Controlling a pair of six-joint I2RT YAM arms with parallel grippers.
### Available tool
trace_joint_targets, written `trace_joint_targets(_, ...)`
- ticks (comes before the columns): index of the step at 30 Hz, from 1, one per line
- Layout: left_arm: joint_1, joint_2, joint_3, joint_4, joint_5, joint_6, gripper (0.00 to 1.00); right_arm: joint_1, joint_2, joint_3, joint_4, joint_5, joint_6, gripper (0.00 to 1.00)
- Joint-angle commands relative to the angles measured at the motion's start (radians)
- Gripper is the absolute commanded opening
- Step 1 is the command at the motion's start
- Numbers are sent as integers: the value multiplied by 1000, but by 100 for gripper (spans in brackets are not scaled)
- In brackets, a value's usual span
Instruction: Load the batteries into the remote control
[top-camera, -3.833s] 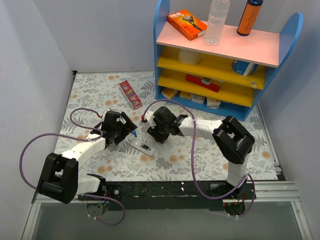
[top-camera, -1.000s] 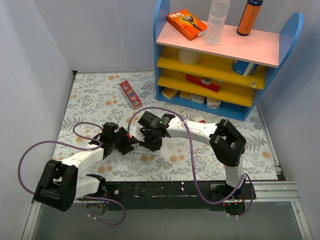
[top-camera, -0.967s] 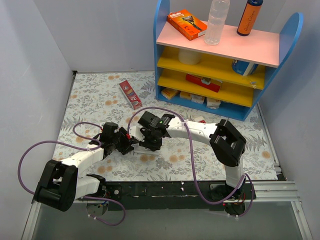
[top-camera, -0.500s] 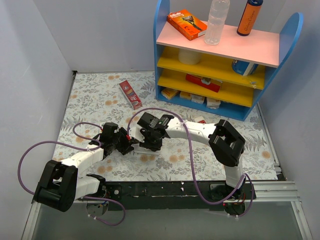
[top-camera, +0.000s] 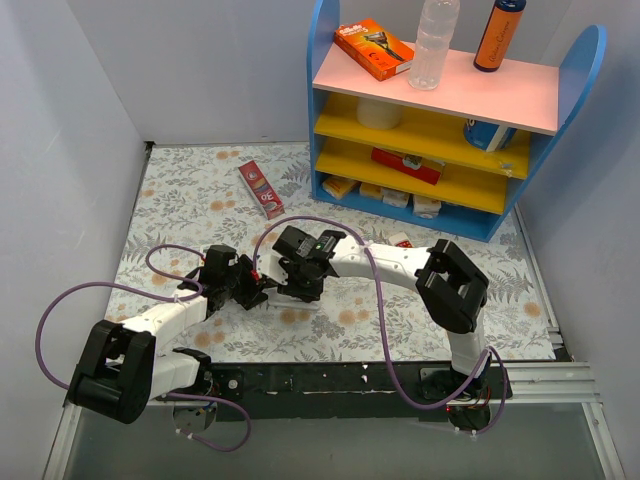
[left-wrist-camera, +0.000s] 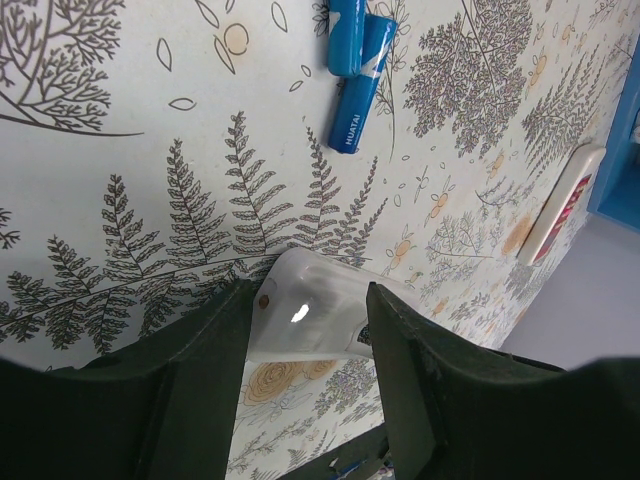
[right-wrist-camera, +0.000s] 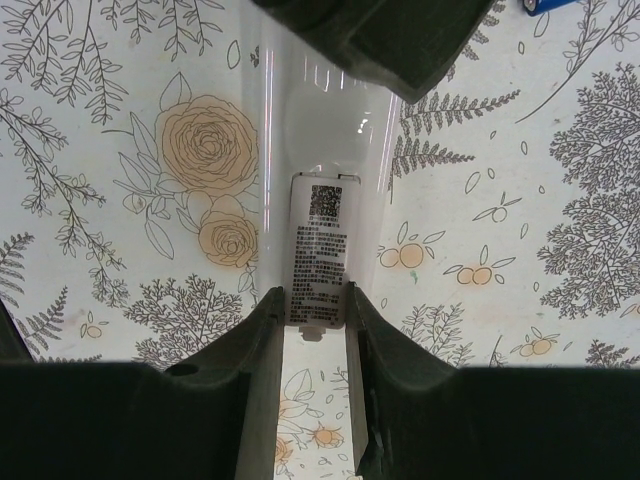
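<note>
Though hidden overhead, batteries (left-wrist-camera: 357, 85) beyond remote control (left-wrist-camera: 310, 315), left wrist.

I have the remote control (left-wrist-camera: 310, 320) lying flat on the table (top-camera: 180, 190) near the front middle. One end sits between the fingers of the left gripper (top-camera: 258, 293), touching both, and the right gripper (right-wrist-camera: 312, 295) holds its narrow battery cover. Two batteries (left-wrist-camera: 360, 85) lie side by side, touching, on the table just beyond that end. Farther back, a box (top-camera: 261, 189) lies left of a shelf unit (top-camera: 320, 100) standing at the far right. A second remote (left-wrist-camera: 565, 205) lies just before the shelf's foot.
</note>
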Motion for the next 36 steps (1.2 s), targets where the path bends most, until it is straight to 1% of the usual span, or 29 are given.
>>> trace_joint_targets(1,-4,-21,-16,-33,-5,7,49,7,11,38,13,40,13,4)
trace_joint_targets(12,-4,-19,-11,-33,0,7,49,9,12,54,14,14,27,4)
trace_joint_targets(21,-3,-24,-14,-35,4,6,49,12,31,61,17,-9,29,6)
trace_joint_targets(27,-4,-25,-16,-33,6,3,49,12,40,67,4,-21,27,12)
trace_joint_targets(31,-4,-27,-16,-35,6,4,49,10,35,66,-3,-21,17,23)
trace_joint_targets(33,-4,-27,-16,-35,4,3,49,10,31,64,-4,-21,14,26)
trace_joint_targets(34,-4,-27,-16,-33,6,3,49,12,28,64,-7,-21,12,30)
trace_joint_targets(36,-4,-27,-17,-35,6,3,49,12,25,69,-9,-23,10,33)
